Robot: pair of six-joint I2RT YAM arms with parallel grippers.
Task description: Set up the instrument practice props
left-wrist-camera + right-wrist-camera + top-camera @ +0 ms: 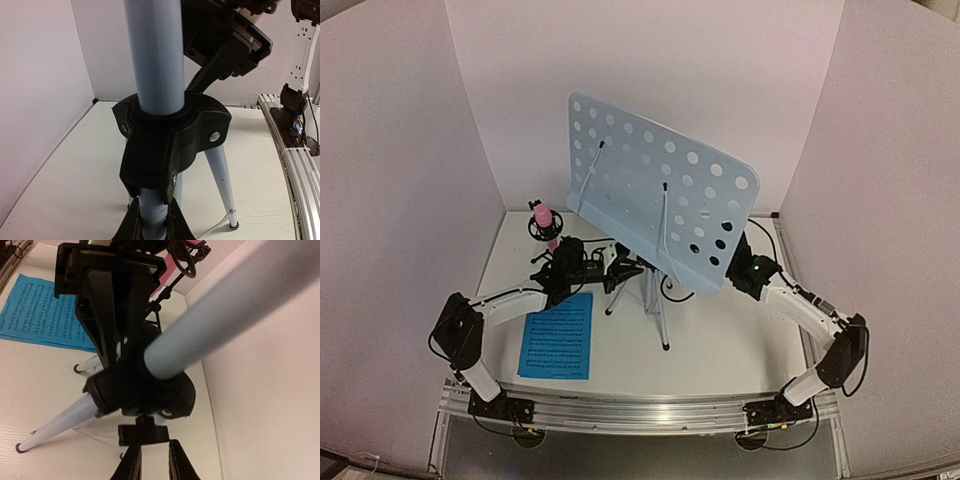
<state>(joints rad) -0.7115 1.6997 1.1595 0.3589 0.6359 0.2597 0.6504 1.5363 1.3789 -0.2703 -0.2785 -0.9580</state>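
My left gripper (152, 222) is clamping the upright tripod (155, 60) pole, its desk (620, 190) facing me, while my right gripper (152, 460) is hanging narrowly parted, empty.

In the top view the desk (660, 190) hid the right gripper (152, 457), centre right; the left wrist view's top edge cut the tripod (155, 55).
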